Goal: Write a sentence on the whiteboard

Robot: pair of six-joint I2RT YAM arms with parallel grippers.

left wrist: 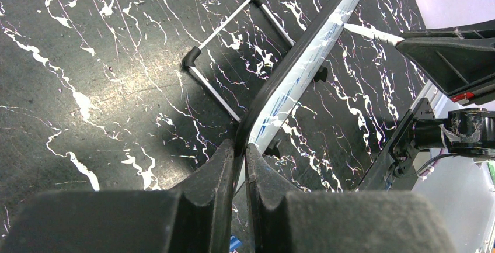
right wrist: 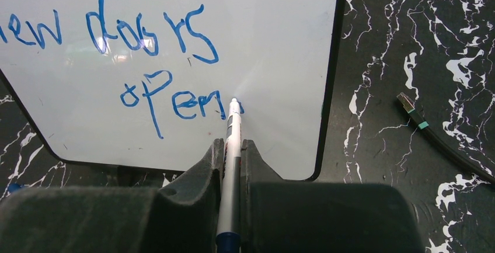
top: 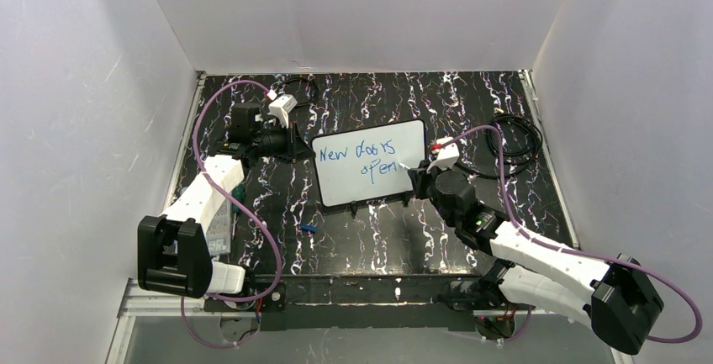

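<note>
Mid-sentence, line two!
Pinching the whiteboard (top: 370, 187), mid-table nearer the far edge, with the left gripper (left wrist: 240, 145); clamping a marker (right wrist: 234, 130) in the right gripper (right wrist: 232, 148), tip on the sentence (right wrist: 190, 104). Could shove the whiteboard loose by pressing too hard.

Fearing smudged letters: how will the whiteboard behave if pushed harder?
Probably stiff: the whiteboard shows no bend under the marker. It could tip or slide, resting on a thin wire stand; the left tool pinching its edge likely steadies it.

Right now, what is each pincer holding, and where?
Left pincer clamps the white rectangular whiteboard by its framed edge; right pincer grips the white marker by its barrel.
</note>
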